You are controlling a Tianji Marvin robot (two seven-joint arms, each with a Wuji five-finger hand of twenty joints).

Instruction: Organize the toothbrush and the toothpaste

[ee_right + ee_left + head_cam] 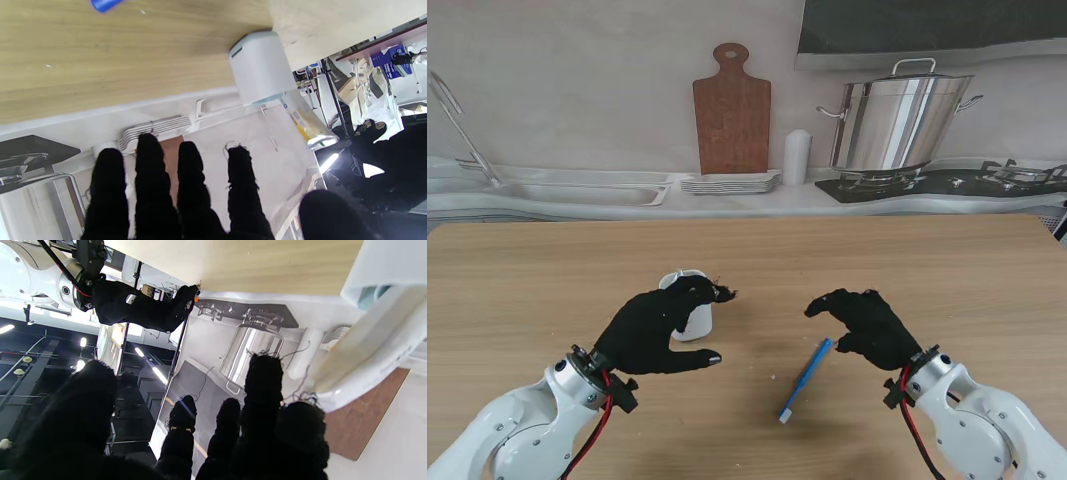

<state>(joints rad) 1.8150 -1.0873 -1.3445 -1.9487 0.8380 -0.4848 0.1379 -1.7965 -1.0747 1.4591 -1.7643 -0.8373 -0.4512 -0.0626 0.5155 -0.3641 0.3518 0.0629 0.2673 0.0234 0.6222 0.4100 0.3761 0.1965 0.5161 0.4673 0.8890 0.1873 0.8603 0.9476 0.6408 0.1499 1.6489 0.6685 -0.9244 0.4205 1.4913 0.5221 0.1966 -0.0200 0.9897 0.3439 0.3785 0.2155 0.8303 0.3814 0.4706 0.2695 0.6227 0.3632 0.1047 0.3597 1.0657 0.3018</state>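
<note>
A white cup stands on the wooden table, left of centre. A white toothpaste tube leans out of the cup. My left hand hovers over the cup with its thumb spread wide, and its fingertips sit by the crimped end of the tube. I see no grip on the tube. A blue toothbrush lies flat on the table to the right of the cup. My right hand floats just right of its far end, open and holding nothing. One blue tip of the toothbrush shows in the right wrist view.
Beyond the table's far edge a kitchen backdrop shows a sink, a cutting board, stacked plates and a steel pot. Bare wood lies around the cup and toothbrush.
</note>
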